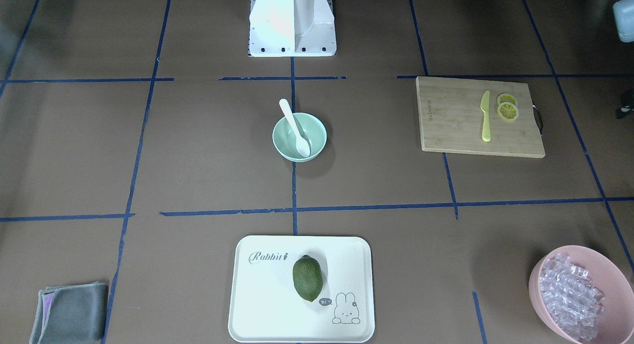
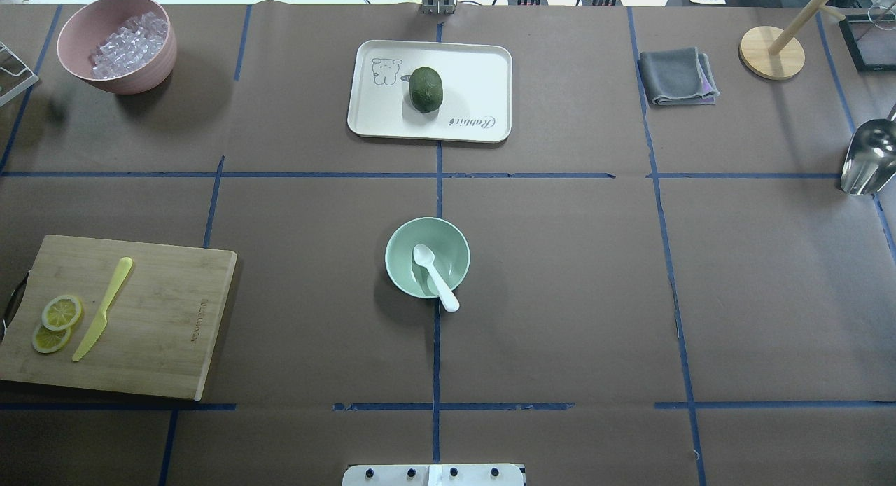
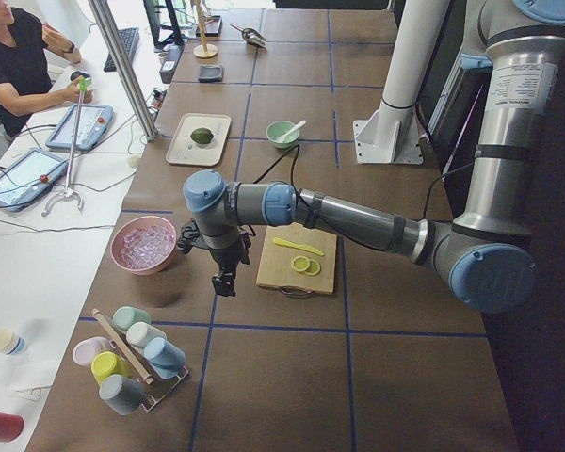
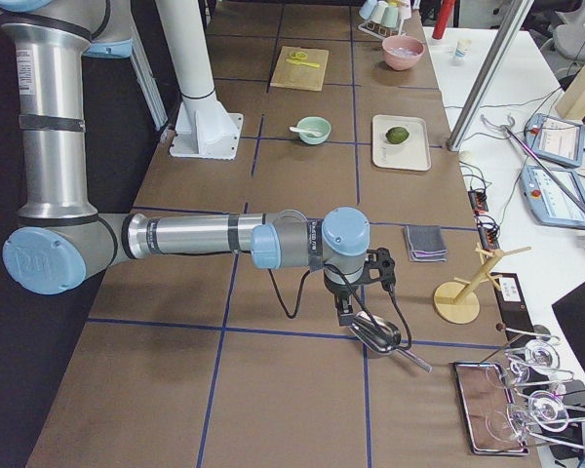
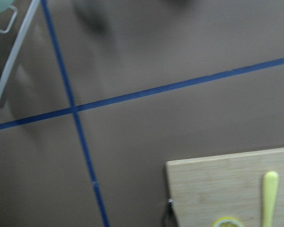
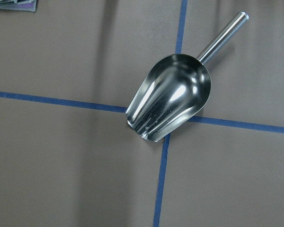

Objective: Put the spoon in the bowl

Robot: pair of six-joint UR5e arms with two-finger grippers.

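A: Tray (image 1: 257,294) with green fruit (image 1: 307,278), well apart from bowl (image 1: 315,127): logged. Next, spoon (image 1: 296,128)?
B: Head down inside bowl, handle leaning over its rim. Placement looks complete; no step appears left.
A: Pincers?
B: Both well apart from bowl: left gripper (image 3: 224,280), right gripper (image 4: 346,314). Both open.

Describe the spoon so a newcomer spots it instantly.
At the centre of the brown table, on the middle blue tape line, stands a pale mint-green bowl. The spoon lies in it, head inside, handle leaning over the rim on the robot's side. It is small and white, unlike the yellow-green knife on the cutting board.
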